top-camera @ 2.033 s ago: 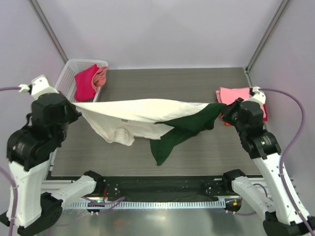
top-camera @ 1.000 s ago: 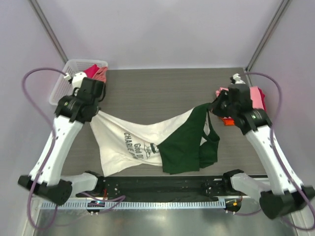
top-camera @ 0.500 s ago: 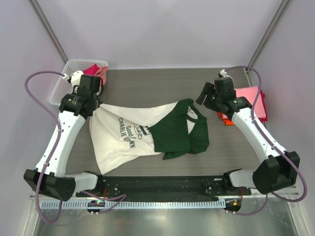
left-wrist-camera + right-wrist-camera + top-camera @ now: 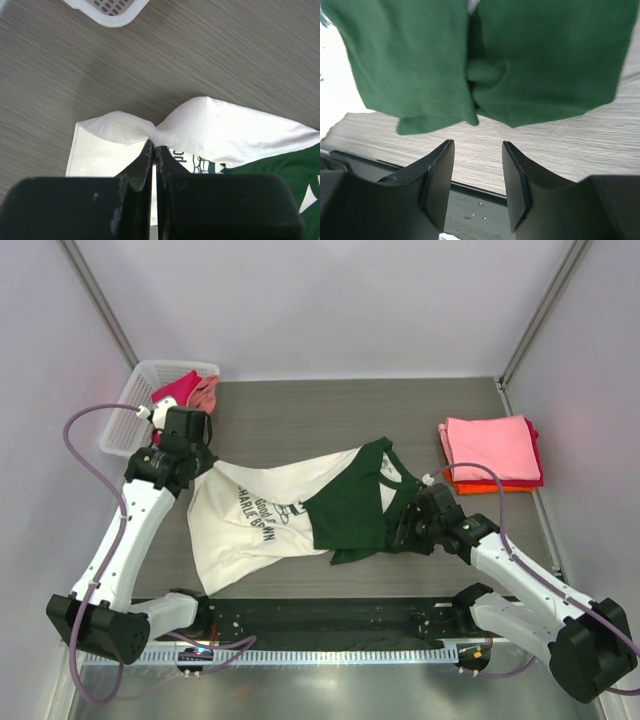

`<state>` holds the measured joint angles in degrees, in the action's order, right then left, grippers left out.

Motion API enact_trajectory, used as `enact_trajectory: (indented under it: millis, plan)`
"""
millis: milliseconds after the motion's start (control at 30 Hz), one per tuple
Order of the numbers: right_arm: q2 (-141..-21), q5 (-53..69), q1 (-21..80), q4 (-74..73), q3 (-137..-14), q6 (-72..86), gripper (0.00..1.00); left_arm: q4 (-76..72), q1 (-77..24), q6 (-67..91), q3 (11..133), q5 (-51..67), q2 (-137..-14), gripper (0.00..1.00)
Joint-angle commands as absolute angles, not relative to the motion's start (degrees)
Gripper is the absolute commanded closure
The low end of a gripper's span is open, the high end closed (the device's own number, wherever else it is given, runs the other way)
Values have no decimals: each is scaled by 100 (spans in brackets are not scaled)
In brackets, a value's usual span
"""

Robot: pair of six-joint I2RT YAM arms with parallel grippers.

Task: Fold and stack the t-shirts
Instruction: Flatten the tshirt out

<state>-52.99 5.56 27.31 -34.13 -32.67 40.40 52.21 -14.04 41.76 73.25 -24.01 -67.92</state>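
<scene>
A cream t-shirt (image 4: 245, 515) with dark green sleeves (image 4: 355, 510) and a dark print lies spread on the table's middle. My left gripper (image 4: 205, 466) is shut on a pinched fold of its cream edge (image 4: 150, 131) at the far left corner, and the cloth rises to the jaws (image 4: 155, 148). By the shirt's near right side, my right gripper (image 4: 404, 527) stands open with nothing between its fingers. In the right wrist view the gripper (image 4: 477, 146) sits just short of the green cloth (image 4: 520, 60).
A folded stack sits at the right edge, a pink tee (image 4: 490, 447) on top with an orange one (image 4: 478, 487) below. A white mesh basket (image 4: 135, 405) at the far left holds magenta and pink tees (image 4: 180, 392). The black rail (image 4: 330, 618) runs along the near edge.
My right gripper has let go of the green sleeve and swung from the far right to the shirt's near right side. The shirt has come down onto the table, all but its held corner. The left gripper keeps its grip.
</scene>
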Motion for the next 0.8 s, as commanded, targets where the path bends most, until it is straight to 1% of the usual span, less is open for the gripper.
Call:
enact_trajectory:
  millis: [0, 133, 333, 567, 733, 767]
  plan:
    - [-5457, 1045, 2786, -2604, -3024, 4447, 52, 4922, -1362, 4254, 7356, -2294, -6706, 100]
    - [-5686, 1020, 2795, -2294, -2971, 4447, 53, 5001, -1371, 4236, 7418, -2373, -6715, 100]
    - [-6283, 1186, 2804, -1881, -3094, 4421, 57, 5062, -1371, 4219, 7427, -2531, -6627, 100]
    - [-6609, 1274, 2812, -1521, -3067, 4465, 57, 5150, -1371, 4175, 7567, -2575, -6715, 100]
    - [-6566, 1415, 2830, -1477, -3120, 4517, 73, 5098, -1371, 4201, 7524, -2505, -6732, 100]
    - [-6565, 1424, 2830, -1477, -3155, 4500, 81, 5089, -1371, 4210, 7506, -2496, -6741, 100]
